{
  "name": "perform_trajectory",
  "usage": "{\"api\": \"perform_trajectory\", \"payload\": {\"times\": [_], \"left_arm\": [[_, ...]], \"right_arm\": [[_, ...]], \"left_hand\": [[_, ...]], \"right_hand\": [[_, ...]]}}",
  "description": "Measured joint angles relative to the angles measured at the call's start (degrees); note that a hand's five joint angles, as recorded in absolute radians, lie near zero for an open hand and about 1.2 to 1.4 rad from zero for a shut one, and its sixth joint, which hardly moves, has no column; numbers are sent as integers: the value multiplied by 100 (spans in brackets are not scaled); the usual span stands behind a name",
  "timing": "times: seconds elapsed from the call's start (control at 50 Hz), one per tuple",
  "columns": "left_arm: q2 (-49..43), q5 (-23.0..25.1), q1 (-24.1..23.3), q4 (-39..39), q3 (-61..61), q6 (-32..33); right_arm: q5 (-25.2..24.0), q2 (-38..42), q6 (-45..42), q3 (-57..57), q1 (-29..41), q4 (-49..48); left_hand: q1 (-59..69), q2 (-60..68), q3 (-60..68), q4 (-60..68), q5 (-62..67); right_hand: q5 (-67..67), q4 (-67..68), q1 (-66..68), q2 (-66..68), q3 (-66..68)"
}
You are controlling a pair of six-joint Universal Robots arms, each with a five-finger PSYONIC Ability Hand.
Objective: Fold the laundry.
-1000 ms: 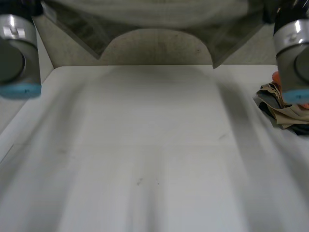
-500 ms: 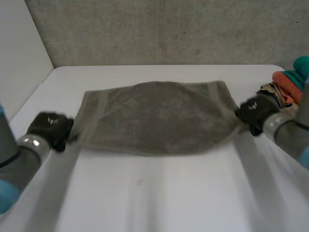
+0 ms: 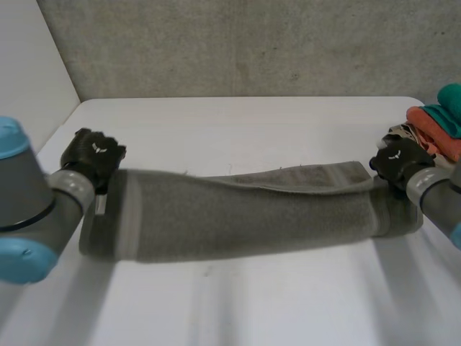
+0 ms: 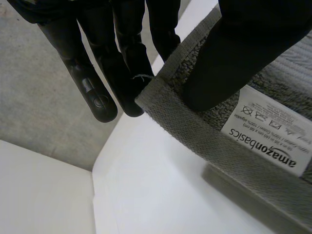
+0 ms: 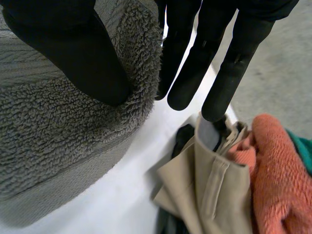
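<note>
Left arm comes in at the near left edge of the white surface, grey joint with a light-blue cap. Left hand sits at the left end of the grey towel, at its far corner. In the left wrist view the left hand is closed on the towel. The thumb presses down on top of the corner, the fingers run straight along the other side of the hem, and the cloth is pinched between them. A white care label printed "amazonbasics" is sewn on just beside the thumb.

The towel runs as a long, narrow band across the middle of the surface from one hand to the other. It looks doubled lengthwise, with a fold line along its upper part. Can't tell if the middle lies flat on the surface or hangs just off it.

Right hand is at the towel's right end, far corner, on the right arm. In the right wrist view the right hand also holds the towel: thumb on the fluffy edge, straight fingers on the far side, edge nipped between.

Laundry pile sits at the right edge of the surface, just beside the right hand. The right wrist view shows a beige garment at the fingertips, an orange fleece cloth next to it and a teal cloth past that. Something dark lies under the beige one.

Concrete wall stands behind the surface.
</note>
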Motion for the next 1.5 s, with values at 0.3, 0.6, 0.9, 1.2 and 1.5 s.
{"api": "perform_trajectory", "payload": {"times": [0.3, 0.6, 0.9, 1.2, 1.5], "left_arm": [[-1425, -1178, -296, 179, 1437, -26], [-961, -985, -656, 360, 1163, -107], [259, -684, -624, 403, -257, -1045], [286, -486, -654, 417, -433, -1473], [564, -513, -657, 388, -452, -1456]], "right_arm": [[286, 1601, 77, -1490, 396, -1402], [461, 792, 1037, -1158, 468, -841], [-1508, -233, 1416, -34, -941, 1108], [-1532, 568, 1197, -17, -1084, 715], [-752, 15, 822, 31, -2026, 387]], "left_hand": [[-1354, -1429, -1394, -1430, -1270], [-5473, -5700, -5643, -5730, -5425], [-5473, -5700, -5643, -5731, -5424], [-5473, -5700, -5643, -5734, -5425], [-5473, -5700, -5643, -5730, -5424]], "right_hand": [[-3971, -3936, -3905, -4115, -4034], [-5368, -5653, -5110, -5496, -5592], [-4451, -4742, -4339, -4766, -4693], [-450, -667, -230, -485, -619], [-56, -5, -34, 5, -25]]}}
